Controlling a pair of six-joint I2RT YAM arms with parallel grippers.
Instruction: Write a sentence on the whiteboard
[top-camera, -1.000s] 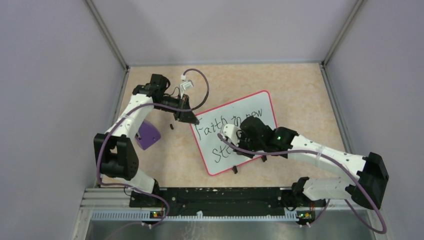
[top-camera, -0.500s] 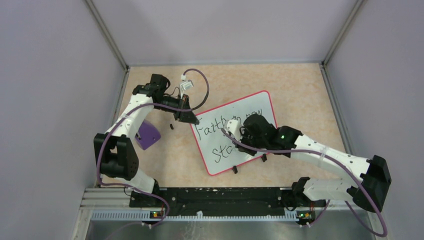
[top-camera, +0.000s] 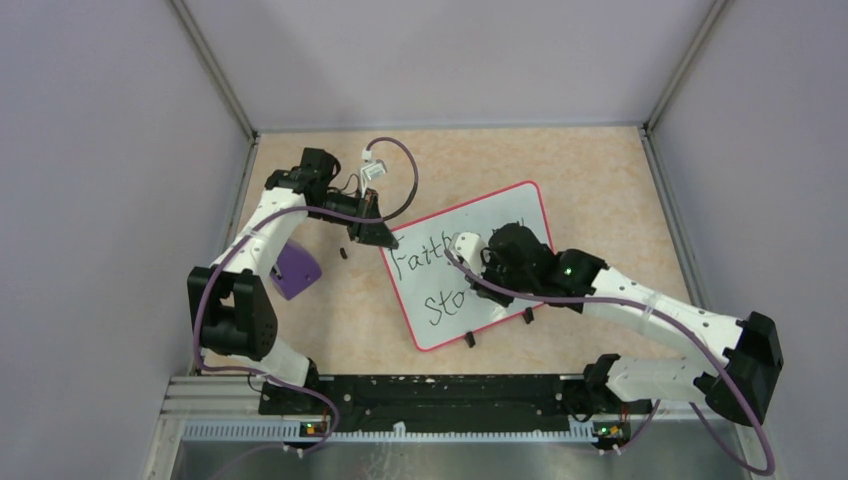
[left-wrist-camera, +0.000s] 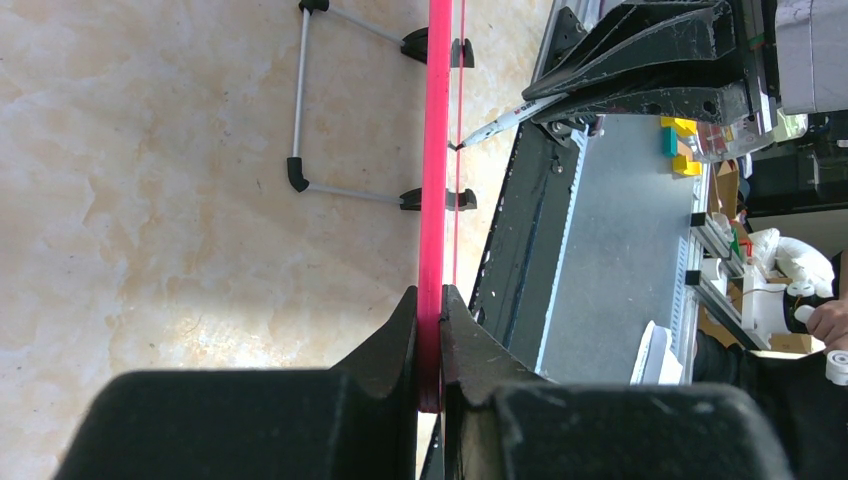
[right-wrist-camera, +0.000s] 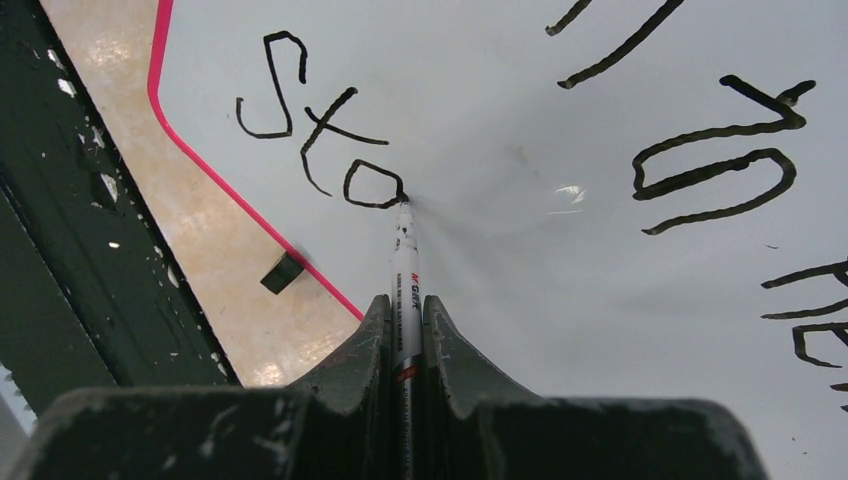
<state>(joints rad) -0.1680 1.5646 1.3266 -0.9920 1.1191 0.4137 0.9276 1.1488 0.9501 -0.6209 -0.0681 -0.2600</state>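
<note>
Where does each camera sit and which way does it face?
Top external: above, behind the bases, looking down on the whiteboard; both arms show.
Left wrist: looks along the board's rim, left gripper clamped on it.
Right wrist: looks down the marker, held in the right gripper, at the sentence.
Both wrist views show the marker.

Whiteboard (top-camera: 492, 208) sits skewed, glossy white, pink-rimmed. Sentence (top-camera: 437, 306) in black marker: top line opens "Faith", second line reads "Sto".
</note>
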